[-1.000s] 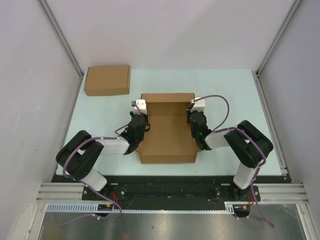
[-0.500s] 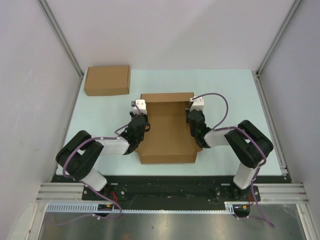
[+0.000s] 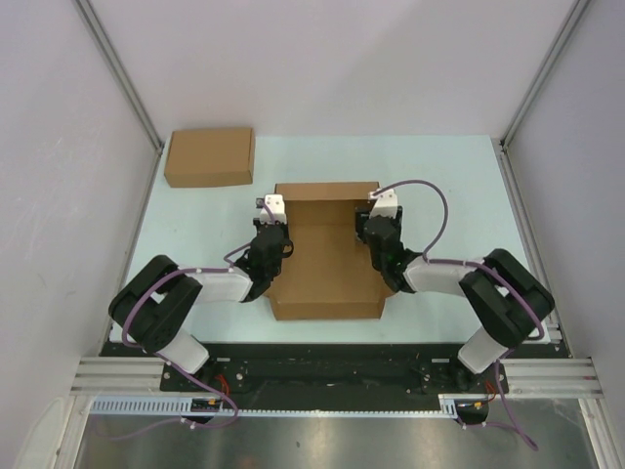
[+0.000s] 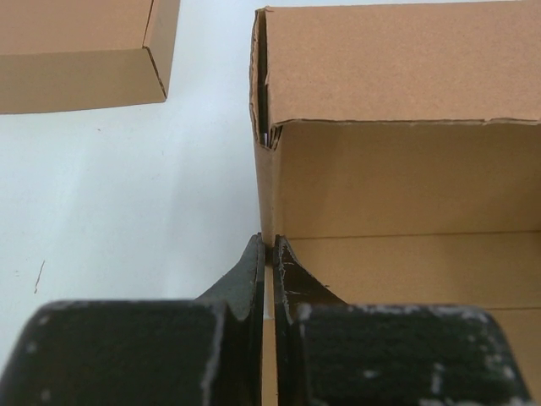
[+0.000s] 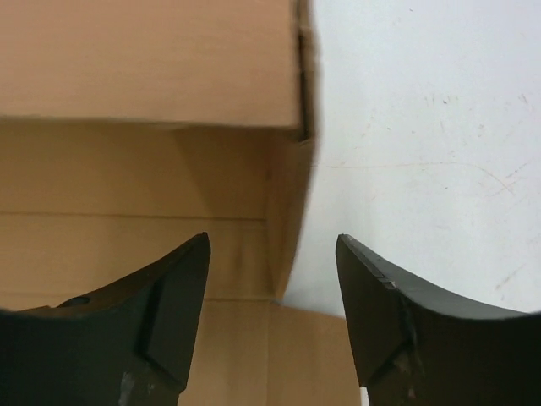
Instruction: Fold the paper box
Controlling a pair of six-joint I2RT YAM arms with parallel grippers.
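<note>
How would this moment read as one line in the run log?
paper box: side walls upright, inside visible | left gripper: shut on its left wall | right gripper: open, astride its right wall

light: bright, even | shadows: soft | wrist views: slightly blurred

We see the paper box, brown cardboard, lying mid-tabletop toward the near edge, an open tray with far and side walls upright.
</note>
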